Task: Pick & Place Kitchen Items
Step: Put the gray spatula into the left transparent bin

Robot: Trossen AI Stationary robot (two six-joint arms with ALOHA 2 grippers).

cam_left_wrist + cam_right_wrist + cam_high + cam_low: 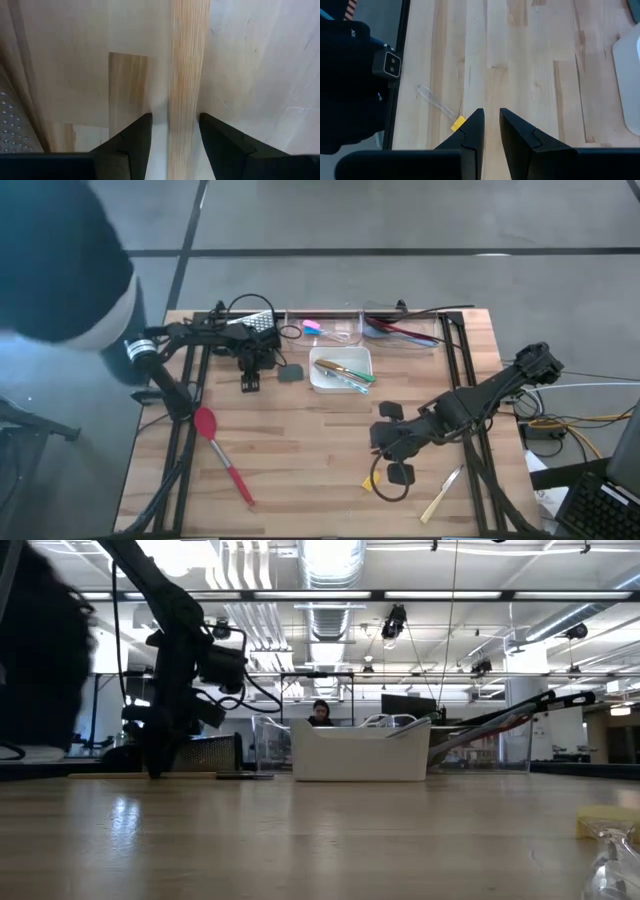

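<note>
My left gripper (248,383) points straight down just above the table, between the steel grater (262,323) and a flat dark grey square (291,373). It is open, with a wooden handle between its fingers (175,120). My right gripper (385,452) hangs over the table's near right part, its fingers a narrow gap apart (491,114) and holding nothing. A yellow piece on a clear handle (452,122) lies flat just beside them. A red spatula (222,450) lies flat at the near left, and a pale stick (442,495) at the near right.
A white square tray (318,380) at mid-table holds several utensils. Two clear bins (335,330) (405,328) stand along the far edge with utensils inside. A person (50,260) leans in at the far left corner. Bare wood lies between the spatula and my right gripper.
</note>
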